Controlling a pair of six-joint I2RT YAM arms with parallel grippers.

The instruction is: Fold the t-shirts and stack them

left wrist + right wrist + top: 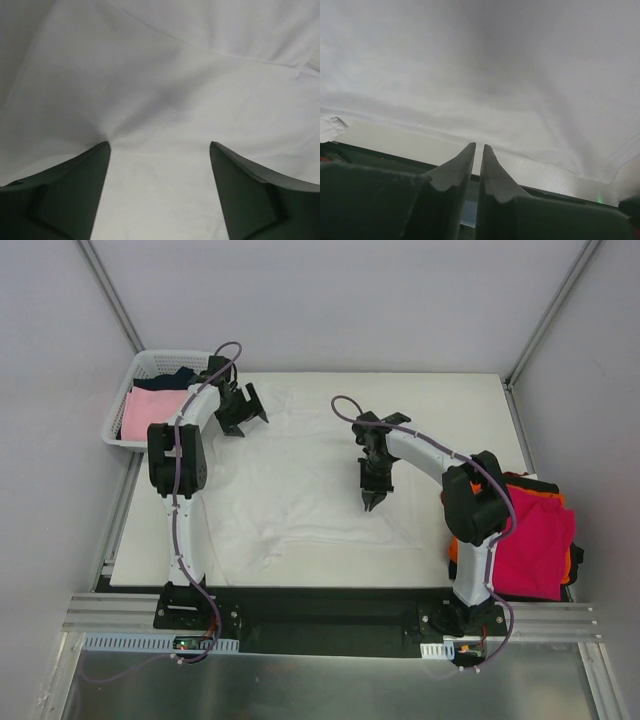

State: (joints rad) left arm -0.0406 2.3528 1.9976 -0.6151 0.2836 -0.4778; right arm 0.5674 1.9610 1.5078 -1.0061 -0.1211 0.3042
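Surface (pixel 480 440) is carrying the white t-shirt (pixel 300 480), spread over most of it, creases bunching along its near edge. Left jaws are hanging wide open over its far-left corner; right jaws are sitting almost closed over its near-right part.

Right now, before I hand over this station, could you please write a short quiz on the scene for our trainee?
1. True or false: the left tool stands open over the white shirt.
2. Which shirt tops the stack on the right? A orange; B magenta-red; C navy.
3. Fill in: the pale pink shirt lies in the white ___.
Key: 1 true; 2 B; 3 basket.
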